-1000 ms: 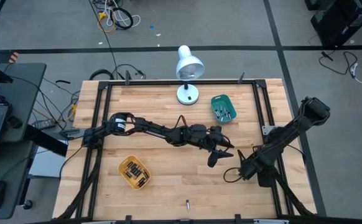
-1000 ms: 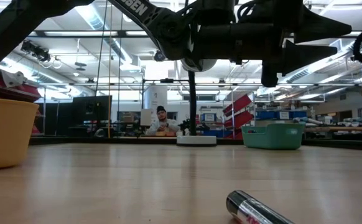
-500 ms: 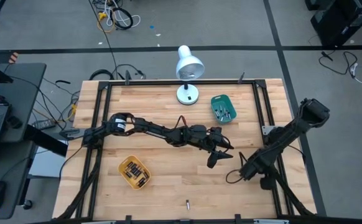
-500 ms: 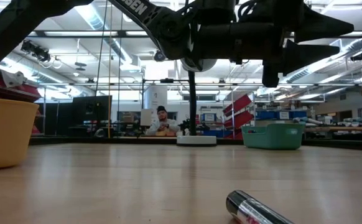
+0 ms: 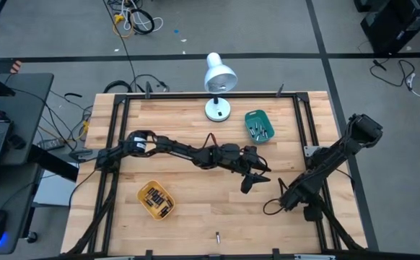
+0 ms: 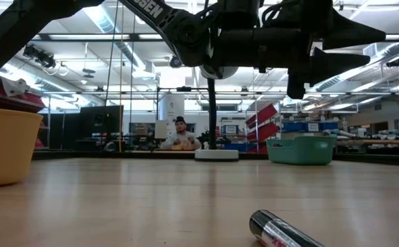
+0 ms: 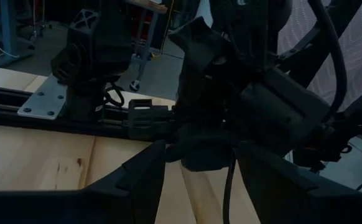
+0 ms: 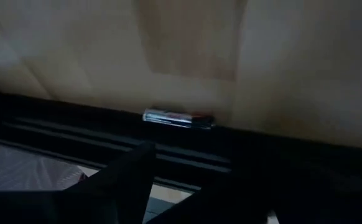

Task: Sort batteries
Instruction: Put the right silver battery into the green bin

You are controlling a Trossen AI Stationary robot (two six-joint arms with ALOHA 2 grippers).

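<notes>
At the desk's (image 5: 195,217) near edge lies one small silvery cylindrical battery (image 5: 218,235). Farther in, a yellow plastic tray (image 5: 156,200) holds more batteries. The right gripper (image 5: 285,203) hangs low by the rail, another battery (image 8: 178,118) before it; its jaws are partly open. Mid-desk, the left gripper (image 5: 257,178) hangs half open, empty. Beyond sits a teal tray (image 5: 259,124) with cells.

In the low view the lone battery (image 6: 282,232) on the table is cut off by the picture's bottom edge, and the yellow tray (image 6: 6,145) by the left edge. From above, the cells in the yellow tray (image 5: 156,200) and teal tray (image 5: 259,125) are too small to count. Beyond the right gripper's jaws a battery (image 8: 178,118) lies blurred against the dark frame rail (image 8: 106,140).
</notes>
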